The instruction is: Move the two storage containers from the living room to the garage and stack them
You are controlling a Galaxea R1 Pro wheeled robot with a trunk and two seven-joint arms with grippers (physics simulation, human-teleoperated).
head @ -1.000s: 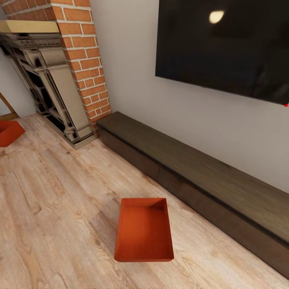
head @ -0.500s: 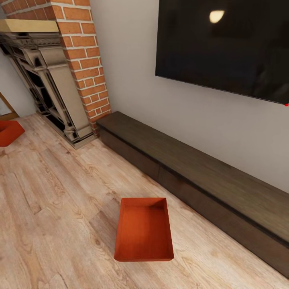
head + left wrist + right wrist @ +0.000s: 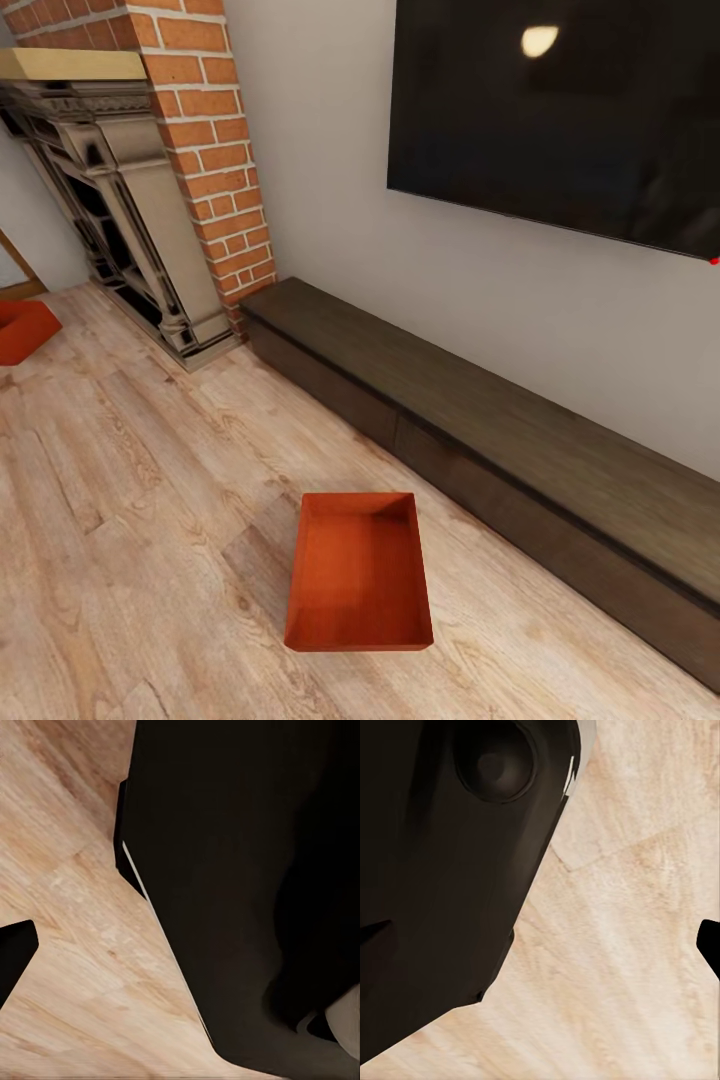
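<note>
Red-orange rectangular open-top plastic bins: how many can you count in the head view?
2. One red-orange plastic bin sits on the wood-plank floor before the dark bench; another is cut off at the left edge.

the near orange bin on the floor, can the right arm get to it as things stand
Yes. The near orange bin sits open on the wood floor with nothing around it, but no arm is out over it in the head view.

bare wood floor [image 3: 130, 500] all round near bin [image 3: 360, 575], low bench [image 3: 480, 420] close behind it
</note>
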